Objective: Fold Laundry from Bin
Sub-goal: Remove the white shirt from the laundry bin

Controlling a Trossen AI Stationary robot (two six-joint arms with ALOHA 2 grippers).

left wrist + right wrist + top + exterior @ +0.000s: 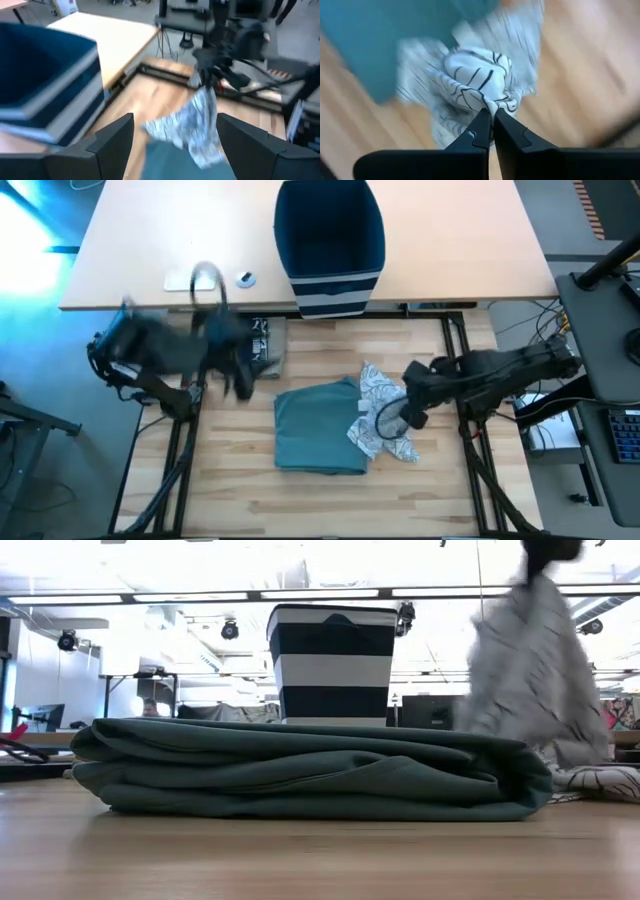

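Currently, the left gripper [238, 380] hangs above the wooden table [230, 480] at the left side, its fingers [112, 137] spread apart and holding nothing. Just beside it lies a small dark-and-grey folded piece [262, 345]. Behind, on the pale desk [130, 250], sit a small white flat device [195, 279] and the navy striped bin [330, 245], standing upright at the desk's front edge. At the table's middle lies the folded teal garment [318, 430], flat and stacked in layers [300, 775]. Touching its right edge is a white patterned cloth [380, 415] with dark lines. The right gripper [492, 125] has its fingers pressed together, pinching a bunched fold of this cloth [480, 85] and lifting it; the remainder trails on the table.
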